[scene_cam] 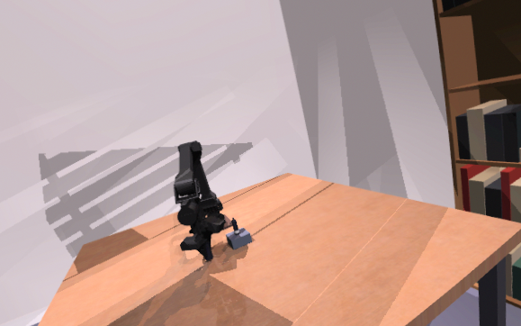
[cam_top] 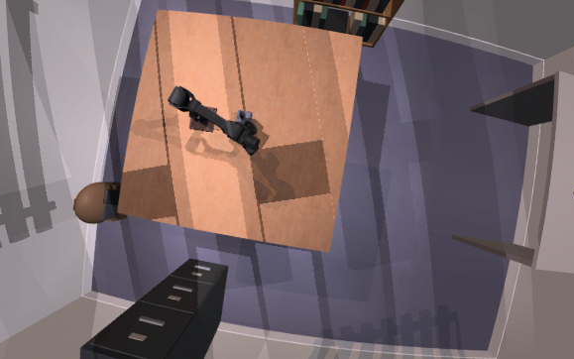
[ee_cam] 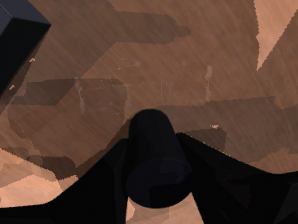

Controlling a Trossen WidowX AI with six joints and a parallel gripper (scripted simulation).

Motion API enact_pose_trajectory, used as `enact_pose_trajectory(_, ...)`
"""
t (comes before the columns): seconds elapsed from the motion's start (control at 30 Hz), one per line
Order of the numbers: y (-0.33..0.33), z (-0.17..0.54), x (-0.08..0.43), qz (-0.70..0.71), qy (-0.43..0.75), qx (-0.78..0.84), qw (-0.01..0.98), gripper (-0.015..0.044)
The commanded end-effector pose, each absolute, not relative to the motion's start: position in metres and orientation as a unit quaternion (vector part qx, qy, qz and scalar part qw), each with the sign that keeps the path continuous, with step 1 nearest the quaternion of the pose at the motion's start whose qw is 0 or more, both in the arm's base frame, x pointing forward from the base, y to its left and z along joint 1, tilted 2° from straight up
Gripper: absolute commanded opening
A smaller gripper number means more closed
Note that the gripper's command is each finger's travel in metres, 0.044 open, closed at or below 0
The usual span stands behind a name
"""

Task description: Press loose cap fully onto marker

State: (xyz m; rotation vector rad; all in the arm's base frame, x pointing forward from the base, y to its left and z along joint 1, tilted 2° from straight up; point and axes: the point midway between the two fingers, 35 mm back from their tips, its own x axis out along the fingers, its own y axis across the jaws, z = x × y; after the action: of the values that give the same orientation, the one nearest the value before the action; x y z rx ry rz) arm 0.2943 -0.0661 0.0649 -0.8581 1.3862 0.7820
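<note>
The dark cap [ee_cam: 154, 160] stands upright on the table between the fingers in the wrist view. My gripper [ee_cam: 152, 141] [scene_cam: 208, 257] is shut on the cap, low at the table. The grey-blue holder block [scene_cam: 239, 239] [cam_top: 244, 117] stands close beside the gripper, and its dark corner [ee_cam: 17, 37] shows at the upper left of the wrist view. The dark marker [scene_cam: 235, 222] stands upright in the block, with no cap on it. In the top view the arm hides the cap and the fingertips.
The wooden table [cam_top: 216, 198] [scene_cam: 354, 252] carries the arm's base plate [cam_top: 208, 124] close behind the block. A bookshelf [cam_top: 345, 20] [scene_cam: 466, 86] and a black filing cabinet [cam_top: 167, 307] stand off the table. Shadows lie across the table.
</note>
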Motion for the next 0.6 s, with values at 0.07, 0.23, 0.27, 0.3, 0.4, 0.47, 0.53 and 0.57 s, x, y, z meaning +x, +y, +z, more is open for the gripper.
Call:
enact_pose_trajectory(0.07,-0.066,0.083,0.296,0.340,0.597,-0.376,0.622,0.0000)
enact_pose_trajectory(0.23,-0.066,0.097,0.295,0.340,0.597,-0.376,0.622,0.0000)
enact_pose_trajectory(0.27,-0.066,0.099,0.295,0.340,0.597,-0.376,0.622,0.0000)
enact_pose_trajectory(0.3,-0.065,0.102,0.295,0.340,0.597,-0.376,0.622,0.0000)
enact_pose_trajectory(0.4,-0.065,0.110,0.294,0.340,0.597,-0.376,0.622,0.0000)
enact_pose_trajectory(0.47,-0.065,0.115,0.293,0.340,0.597,-0.376,0.622,0.0000)
enact_pose_trajectory(0.53,-0.065,0.116,0.293,0.340,0.597,-0.376,0.622,0.0000)
enact_pose_trajectory(0.57,-0.065,0.117,0.293,0.340,0.597,-0.376,0.622,0.0000)
